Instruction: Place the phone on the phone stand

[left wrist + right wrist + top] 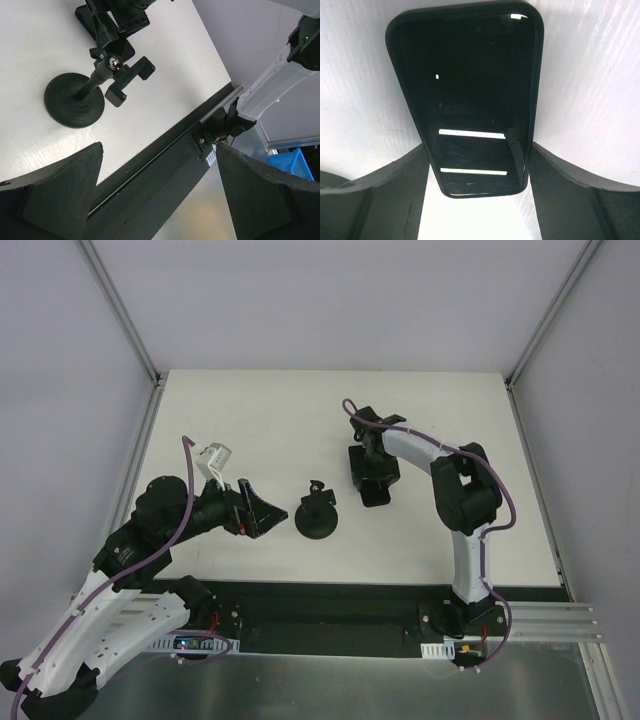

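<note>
Black phone (470,75) is straddled lengthwise by the right end effector (477,145), phone stand (318,518) just left; fingers (405,190) are set at both long edges, clamped or not can't be told.

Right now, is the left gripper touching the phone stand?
Apart. Left wrist view: the left gripper is open, with white table showing between it and the phone stand.
</note>
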Available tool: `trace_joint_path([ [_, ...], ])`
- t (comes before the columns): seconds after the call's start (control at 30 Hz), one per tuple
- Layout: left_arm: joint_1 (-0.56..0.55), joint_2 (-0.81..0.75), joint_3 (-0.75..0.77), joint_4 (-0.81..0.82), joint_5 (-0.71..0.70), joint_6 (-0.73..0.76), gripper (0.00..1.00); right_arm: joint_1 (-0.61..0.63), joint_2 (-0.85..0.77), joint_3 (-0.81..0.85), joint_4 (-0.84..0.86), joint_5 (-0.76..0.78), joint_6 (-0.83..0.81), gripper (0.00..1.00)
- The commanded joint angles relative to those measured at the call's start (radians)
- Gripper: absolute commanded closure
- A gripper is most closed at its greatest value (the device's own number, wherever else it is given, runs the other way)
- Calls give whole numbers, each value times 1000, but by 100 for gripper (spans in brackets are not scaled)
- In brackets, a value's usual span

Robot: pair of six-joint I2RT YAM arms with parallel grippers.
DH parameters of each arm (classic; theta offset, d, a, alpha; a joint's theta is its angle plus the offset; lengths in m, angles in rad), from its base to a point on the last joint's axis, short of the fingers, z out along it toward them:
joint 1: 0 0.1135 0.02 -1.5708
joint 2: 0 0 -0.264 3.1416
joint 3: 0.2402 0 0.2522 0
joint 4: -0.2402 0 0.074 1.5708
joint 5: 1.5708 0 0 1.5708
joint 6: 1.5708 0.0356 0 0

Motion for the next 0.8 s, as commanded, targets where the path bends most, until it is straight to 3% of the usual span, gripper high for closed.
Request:
trace_joint_path([
  [0.0, 6, 7, 42, -20, 21, -24, 6, 15, -102, -102, 29, 69, -9, 87],
  [0.13, 8, 13, 52, -22, 8, -14, 6, 21, -181, -223, 111, 66, -8, 99],
  [0.33, 6, 22, 59, -22, 36, -42, 7, 21, -293, -390, 221, 51, -11, 99],
  [0.47, 6, 39, 65, -22, 39, -45, 6, 21, -418, -519, 396, -1, -12, 99],
  [0.77, 6, 225, 236, -17, 93, -22, 12, 17, -676, -732, 652, -21, -3, 99],
])
